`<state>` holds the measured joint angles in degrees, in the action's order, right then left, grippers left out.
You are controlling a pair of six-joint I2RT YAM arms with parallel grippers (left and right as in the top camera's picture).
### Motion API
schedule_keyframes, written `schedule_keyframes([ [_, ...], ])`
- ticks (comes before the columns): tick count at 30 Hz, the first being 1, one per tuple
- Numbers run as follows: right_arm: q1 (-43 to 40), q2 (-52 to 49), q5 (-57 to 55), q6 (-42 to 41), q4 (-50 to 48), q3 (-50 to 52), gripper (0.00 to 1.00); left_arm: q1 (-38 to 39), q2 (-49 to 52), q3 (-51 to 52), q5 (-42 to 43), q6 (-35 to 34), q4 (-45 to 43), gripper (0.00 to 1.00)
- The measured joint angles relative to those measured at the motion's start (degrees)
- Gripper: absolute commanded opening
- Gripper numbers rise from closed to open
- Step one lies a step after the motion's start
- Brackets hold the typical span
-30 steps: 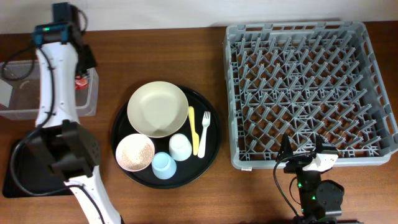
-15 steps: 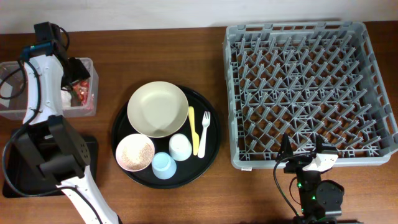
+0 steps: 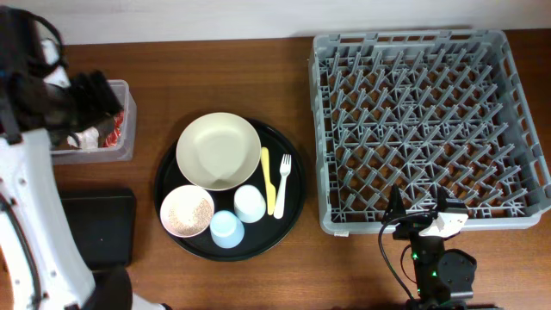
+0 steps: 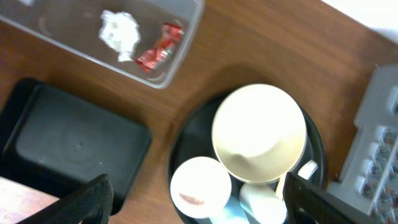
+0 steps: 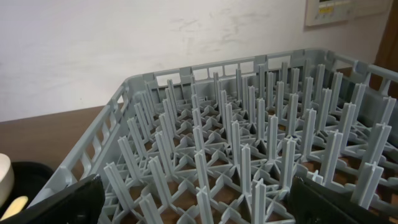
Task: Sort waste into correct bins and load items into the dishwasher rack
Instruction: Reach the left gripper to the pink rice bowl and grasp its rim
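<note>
The crumpled tissue (image 4: 120, 34) and the red foil wrapper (image 4: 158, 51) lie in the clear tub (image 3: 127, 129). My left gripper (image 4: 199, 208) hangs high above the table by the tub, open and empty, seen from overhead as a dark shape (image 3: 93, 96). The round black tray (image 3: 293, 220) carries the cream plate (image 3: 218, 151), the pinkish bowl of rice grains (image 3: 187, 211), the white cup (image 3: 249, 203), the blue cup (image 3: 227, 229), the yellow knife (image 3: 267, 179) and the white fork (image 3: 283, 176). My right gripper (image 5: 199, 208) stands open at the front edge of the grey rack (image 3: 426, 129).
The shallow black rectangular tray (image 3: 95, 228) lies at the front left, below the tub. My left arm (image 3: 34, 224) covers much of the left edge in the overhead view. Bare wood separates the round tray from the rack.
My left gripper has opened and let go of the crumpled tissue, which now lies in the tub. The left arm has risen and swung left. The right arm has not moved.
</note>
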<state>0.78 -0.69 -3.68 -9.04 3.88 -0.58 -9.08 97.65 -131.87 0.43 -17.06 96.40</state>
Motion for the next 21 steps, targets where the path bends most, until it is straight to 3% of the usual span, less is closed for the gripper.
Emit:
schedule_keyframes([
  [3,0.0,0.0,0.0,0.0,0.0,0.0,0.98,5.7,-8.3,15.7,0.9,0.3,0.1,0.87],
  [5,0.0,0.1,-0.2,0.0,-0.1,0.0,0.98,8.7,-13.9,29.3,0.9,0.4,-1.7,0.74],
  [6,0.0,0.0,-0.2,0.0,0.0,0.0,0.98,9.4,-15.7,34.4,0.9,0.7,-2.9,0.73],
  [11,0.0,0.1,-0.2,0.0,0.0,0.0,0.98,15.2,-20.8,62.5,1.3,-2.3,-17.4,0.71],
  [16,0.0,0.0,-0.2,0.0,0.0,0.0,0.98,18.3,-21.3,74.3,1.3,-7.6,-33.4,0.7],
  [21,0.0,0.0,-0.2,0.0,0.0,0.0,0.98,21.9,-21.3,76.4,1.0,-12.5,-42.1,0.68],
])
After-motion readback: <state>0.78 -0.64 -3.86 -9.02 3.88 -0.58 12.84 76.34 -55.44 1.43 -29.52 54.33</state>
